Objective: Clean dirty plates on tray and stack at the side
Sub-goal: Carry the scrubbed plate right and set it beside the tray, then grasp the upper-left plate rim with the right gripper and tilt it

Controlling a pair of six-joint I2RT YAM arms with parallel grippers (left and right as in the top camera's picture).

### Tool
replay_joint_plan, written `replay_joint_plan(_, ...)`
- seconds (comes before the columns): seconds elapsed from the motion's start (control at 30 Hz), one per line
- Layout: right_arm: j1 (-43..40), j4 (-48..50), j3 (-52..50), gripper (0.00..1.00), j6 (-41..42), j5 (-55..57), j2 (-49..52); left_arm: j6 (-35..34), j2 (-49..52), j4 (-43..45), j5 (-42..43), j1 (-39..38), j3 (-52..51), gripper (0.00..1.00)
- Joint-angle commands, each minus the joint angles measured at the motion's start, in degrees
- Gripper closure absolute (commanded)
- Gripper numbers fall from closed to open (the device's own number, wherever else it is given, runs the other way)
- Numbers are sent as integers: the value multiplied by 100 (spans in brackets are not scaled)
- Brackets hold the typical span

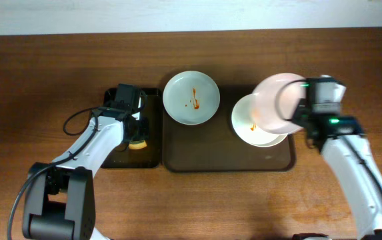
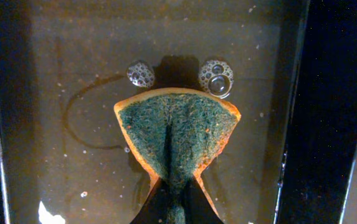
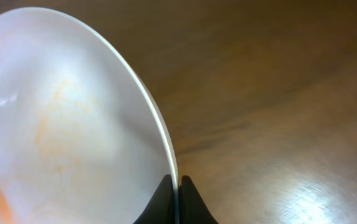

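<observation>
Pinching a plate (image 3: 72, 124) rim, right tool (image 3: 177, 194) hangs over tray (image 1: 231, 164) edge.

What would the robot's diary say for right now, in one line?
left gripper: shut on sponge, over wet black tray | right gripper: shut on tilted plate rim | brown tray: left plate and right plate, both sauce-marked

A wooden table (image 1: 44, 73) of reddish-brown fills nearly the whole overhead view, its grain running left to right. Beyond its far edge lies a plain off-white strip (image 1: 177, 13); wall or floor, I cannot tell. In the right wrist view a soft sheen (image 3: 318, 193) of light lies on the wood
</observation>
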Motion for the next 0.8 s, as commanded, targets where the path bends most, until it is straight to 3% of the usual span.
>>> replay_joint_plan(0.0, -1547, -105, 111, 96, 39, -1025, 24, 111, 35, -4, 46, 24, -17, 100)
replay_joint_plan(0.1, -2610, -87, 94, 96, 26, -1193, 632, 111, 35, -7, 46, 24, -17, 100)
replay_joint_plan(0.27, -3209, 409, 96, 94, 42, -1445, 1200, 111, 35, -52, 46, 24, -17, 100)
replay_joint_plan(0.33, -3198, 415, 96, 51, -52, -1996, 1198, 111, 35, -52, 46, 24, -17, 100)
replay_joint_plan(0.37, -3154, 442, 103, 47, -363, -2841, 1198, 111, 35, -52, 46, 24, -17, 100)
replay_joint_plan(0.43, -2669, 223, 367, 45, -1156, -4273, 1176, 111, 35, -52, 46, 24, -17, 100)
replay_joint_plan(0.53, -1147, -485, 1309, 39, -2092, -4419, 1178, 111, 35, -50, 46, 24, -17, 100)
replay_joint_plan(0.67, 680, 387, 1440, 33, -2083, -3827, 1475, 111, 35, -50, 46, 24, -17, 100)
replay_joint_plan(0.77, 1397, 1126, 1440, 33, -1836, -3296, 2111, 111, 35, -52, 46, 11, -17, 100)
